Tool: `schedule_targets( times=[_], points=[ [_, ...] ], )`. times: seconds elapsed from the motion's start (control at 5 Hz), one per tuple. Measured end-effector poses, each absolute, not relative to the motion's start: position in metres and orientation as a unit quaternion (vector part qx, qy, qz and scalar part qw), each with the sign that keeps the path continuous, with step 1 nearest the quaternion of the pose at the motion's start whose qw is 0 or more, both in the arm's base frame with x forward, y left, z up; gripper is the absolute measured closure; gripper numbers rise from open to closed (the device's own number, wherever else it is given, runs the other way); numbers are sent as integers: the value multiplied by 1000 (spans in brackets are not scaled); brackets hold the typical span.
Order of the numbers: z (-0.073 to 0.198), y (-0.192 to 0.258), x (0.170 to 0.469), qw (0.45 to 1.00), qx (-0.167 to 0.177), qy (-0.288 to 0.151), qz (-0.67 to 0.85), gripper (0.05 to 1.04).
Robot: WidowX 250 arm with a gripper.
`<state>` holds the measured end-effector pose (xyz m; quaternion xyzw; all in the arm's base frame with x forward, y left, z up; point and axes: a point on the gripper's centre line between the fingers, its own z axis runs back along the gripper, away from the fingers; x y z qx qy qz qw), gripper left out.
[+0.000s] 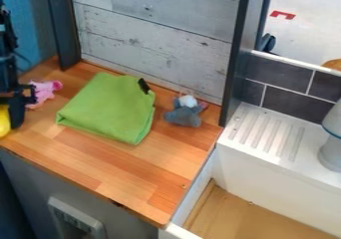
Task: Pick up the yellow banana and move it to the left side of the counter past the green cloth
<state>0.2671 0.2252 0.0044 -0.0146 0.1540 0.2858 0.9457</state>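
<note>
The black gripper (17, 102) hangs at the left edge of the view, low over the wooden counter. Right beside it lies a pink toy (44, 90); whether they touch I cannot tell. A yellow object (4, 121), partly cut off by the view's edge, is just left of the gripper's lower part. To the right, a folded green cloth (112, 108) lies flat, with a small black piece (143, 86) at its upper right corner. Past the cloth, a grey plush toy (184, 115) with a white part rests near the back wall.
A grey plank wall (156, 31) with dark posts bounds the wooden counter (126, 171) at the back. At the right are a white ridged drainboard (266, 136), a grey-white object (331, 148) standing on it, dark tiles (276, 78) and a lower wooden-floored basin (243, 215).
</note>
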Motion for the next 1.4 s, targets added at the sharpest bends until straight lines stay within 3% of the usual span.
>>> schedule_targets(
  times=[0.2,0.4,0.6,0.8,1.0,1.2,1.4],
  points=[
    [5,223,264,938,-8,151,311,206],
    [13,213,259,936,0,137,324,76],
    [48,196,269,945,7,77,317,79],
    [101,168,282,962,18,-2,271,83],
    [127,113,301,985,21,-18,172,83],
    [126,64,336,998,11,-39,56,83],
    [99,14,364,999,7,-12,-31,83]
  ],
)
